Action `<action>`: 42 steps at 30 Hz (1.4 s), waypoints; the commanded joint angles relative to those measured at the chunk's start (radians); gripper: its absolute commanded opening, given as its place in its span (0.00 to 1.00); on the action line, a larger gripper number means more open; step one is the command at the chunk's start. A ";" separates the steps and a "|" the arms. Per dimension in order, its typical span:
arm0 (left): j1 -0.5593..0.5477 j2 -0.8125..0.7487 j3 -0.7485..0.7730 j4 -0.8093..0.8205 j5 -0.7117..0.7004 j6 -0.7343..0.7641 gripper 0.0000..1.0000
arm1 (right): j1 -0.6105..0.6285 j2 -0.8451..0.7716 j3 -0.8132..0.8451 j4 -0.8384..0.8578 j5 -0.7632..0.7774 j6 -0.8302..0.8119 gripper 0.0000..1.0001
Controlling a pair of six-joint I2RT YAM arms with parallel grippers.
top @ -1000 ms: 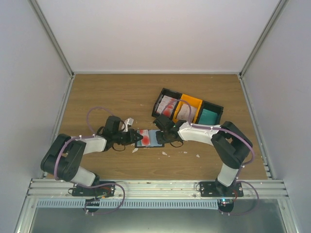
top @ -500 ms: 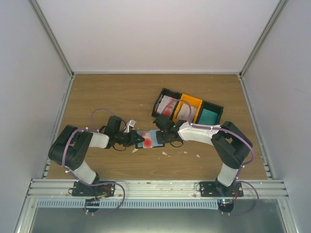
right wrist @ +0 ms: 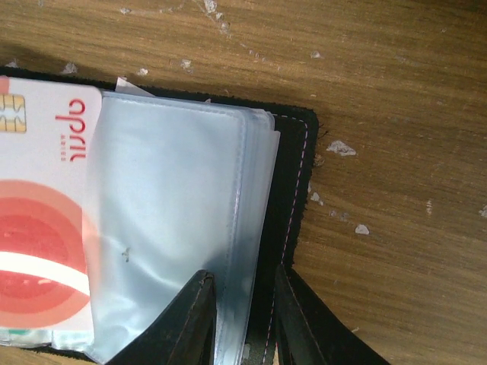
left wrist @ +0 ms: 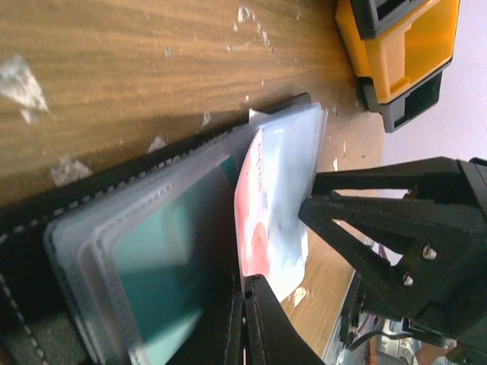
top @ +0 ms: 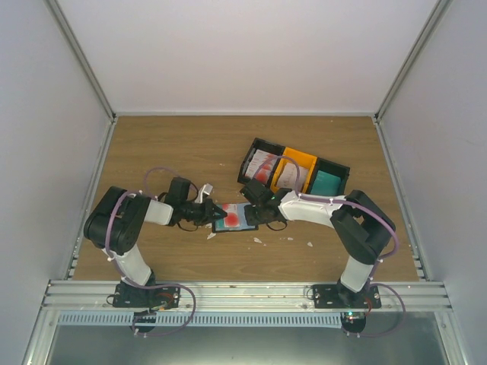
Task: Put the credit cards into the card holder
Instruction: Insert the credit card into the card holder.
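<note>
The red-and-white plastic credit card [right wrist: 46, 228] is partly covered by a clear sleeve of the open black folding card holder [right wrist: 293, 190], and its left end is cut off in the right wrist view. A teal card [left wrist: 167, 251] shows blurred behind other sleeves. Small white scraps [right wrist: 340, 147] lie on the wooden counter [top: 175, 144], and an orange plastic tray [left wrist: 403, 46] stands beyond. The left gripper [left wrist: 245, 319], pressed together, pinches the red-and-white card's edge. The right gripper [right wrist: 243, 315] straddles the sleeve edge with its fingers narrowly apart; whether it clamps cannot be told. The card holder lies mid-counter between both grippers.
</note>
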 commanded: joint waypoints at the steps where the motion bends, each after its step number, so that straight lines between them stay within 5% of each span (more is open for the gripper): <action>1: 0.009 0.035 0.033 0.010 -0.035 0.019 0.00 | 0.007 0.037 -0.026 -0.001 -0.014 0.006 0.24; 26: -0.031 0.013 -0.018 0.038 -0.044 0.011 0.00 | 0.007 0.026 -0.034 0.023 -0.029 0.003 0.25; 35: -0.027 -0.152 -0.045 -0.010 -0.227 0.007 0.00 | 0.007 0.026 -0.043 0.029 -0.029 0.003 0.25; 42: -0.039 -0.095 -0.012 0.049 -0.154 0.005 0.00 | 0.007 0.040 -0.050 0.054 -0.052 -0.007 0.25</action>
